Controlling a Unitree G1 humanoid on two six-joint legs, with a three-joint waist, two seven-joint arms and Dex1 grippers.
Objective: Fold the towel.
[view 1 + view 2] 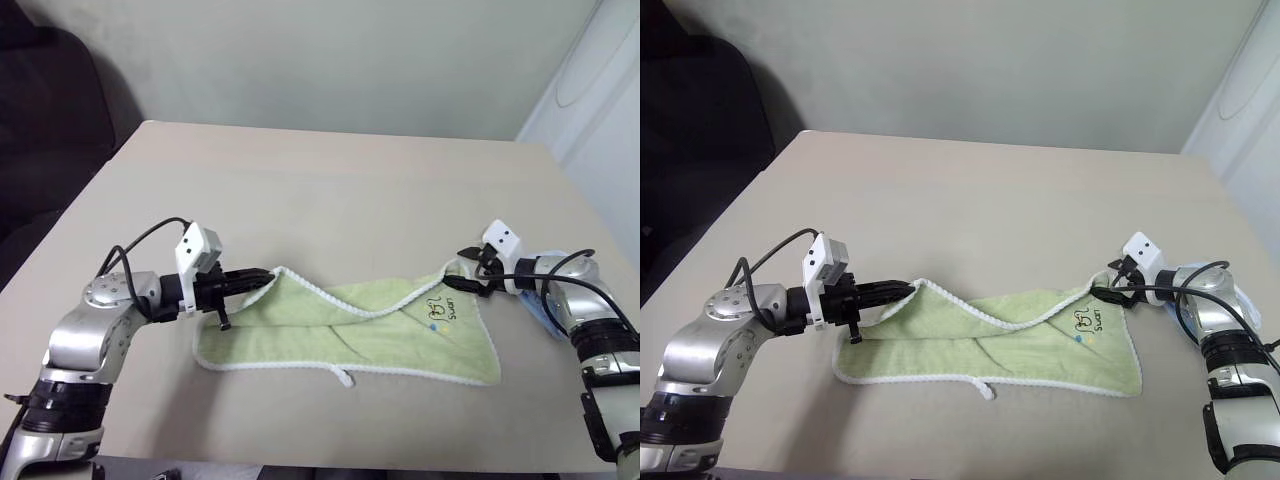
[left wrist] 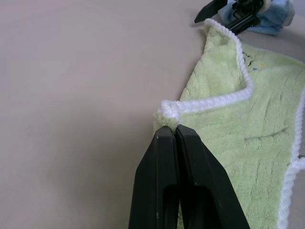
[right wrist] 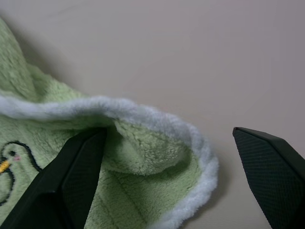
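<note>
- The towel [image 1: 360,335] lies on the table [image 1: 330,190], spread across its near half, with the printed logo [image 1: 441,312] facing up towards the towel's right end and a small white loop [image 1: 343,377] trailing off the towel's near hem

- Left tool [image 1: 266,280]: fingers pressed together, pinching the towel's far-left corner; the left wrist view shows the white edging bunched into a knot right at the fingertips [image 2: 176,131]. That corner stands raised off the table, and the edging runs from it in a sagging line across the towel towards the far-right corner

- Judgement: the left corner is held up so the far hem can be carried over the towel's body once both corners are secured; lifting 1 corner alone would only skew the cloth

- Right tool [image 1: 462,268]: fingers spread wide, set at the towel's far-right corner. In the right wrist view 1 finger [image 3: 78,167] lies against the pile near the logo and the other [image 3: 271,167] stands off the towel over bare table, so the curled corner sits between them, not yet gripped

- Judgement: the spread stance straddles the corner so that closing will catch the edging

- A light blue cloth [image 1: 540,312] lies beside the towel's right end, partly hidden under the right arm; it touches nothing of the fold

- Judgement: the fold itself has not begun; risk is the right tool closing on pile rather than the hem
</note>
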